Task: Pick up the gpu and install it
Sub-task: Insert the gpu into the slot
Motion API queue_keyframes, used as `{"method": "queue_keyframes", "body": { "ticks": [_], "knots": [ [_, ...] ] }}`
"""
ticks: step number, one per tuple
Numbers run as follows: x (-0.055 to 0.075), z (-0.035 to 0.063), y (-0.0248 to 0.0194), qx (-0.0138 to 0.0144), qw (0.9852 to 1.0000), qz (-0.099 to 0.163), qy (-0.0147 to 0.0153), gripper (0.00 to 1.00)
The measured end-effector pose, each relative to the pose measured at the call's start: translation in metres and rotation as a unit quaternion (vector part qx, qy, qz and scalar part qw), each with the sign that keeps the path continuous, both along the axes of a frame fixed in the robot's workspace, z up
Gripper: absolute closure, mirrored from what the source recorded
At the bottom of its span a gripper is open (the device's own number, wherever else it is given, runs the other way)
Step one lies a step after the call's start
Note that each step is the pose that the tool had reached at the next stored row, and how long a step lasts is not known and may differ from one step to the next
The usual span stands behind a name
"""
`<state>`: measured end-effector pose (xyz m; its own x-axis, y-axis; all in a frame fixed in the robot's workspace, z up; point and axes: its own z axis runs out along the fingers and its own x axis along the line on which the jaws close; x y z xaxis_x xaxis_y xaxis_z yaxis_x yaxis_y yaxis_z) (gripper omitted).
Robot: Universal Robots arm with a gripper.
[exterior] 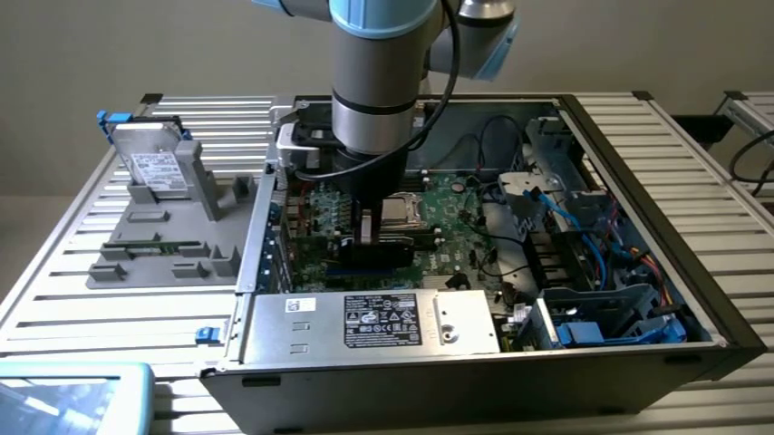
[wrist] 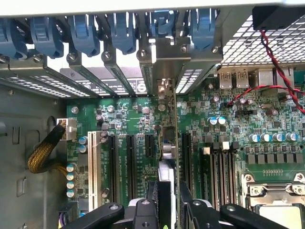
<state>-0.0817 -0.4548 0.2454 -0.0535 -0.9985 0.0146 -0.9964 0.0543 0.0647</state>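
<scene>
Motherboard slots (wrist: 129,157) close beside gpu (wrist: 167,148) edge

rack (exterior: 158,245): we see it at the exterior view's left of the case (exterior: 484,390)
gpu (wrist: 170,143): in the case, over the motherboard (wrist: 138,119)

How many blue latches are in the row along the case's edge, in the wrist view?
6 blue latches, side by side above the metal slot covers: first, second, third, fourth, fifth, sixth. The first is cut off; more may be hidden.
</scene>
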Motion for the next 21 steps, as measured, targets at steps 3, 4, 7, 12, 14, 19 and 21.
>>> {"method": "queue_keyframes", "body": {
  "ticks": [3, 4, 7, 12, 14, 19, 21],
  "knots": [
    [0.0, 0.0, 0.0, 0.0, 1.0, 0.0, 0.0, 0.72],
    [0.0, 0.0, 0.0, 0.0, 1.0, 0.0, 0.0, 0.72],
    [0.0, 0.0, 0.0, 0.0, 1.0, 0.0, 0.0, 0.72],
    [0.0, 0.0, -0.0003, 0.0001, 1.0, 0.001, 0.0, 0.72],
    [0.0, -0.0001, -0.0011, 0.0002, 1.0, 0.002, 0.0, 0.72],
    [0.0, 0.0, -0.0015, 0.0001, 1.0, 0.003, 0.0, 0.72],
    [0.0, 0.0001, -0.0015, 0.0, 1.0, 0.003, 0.0, 0.72]
  ]
}}
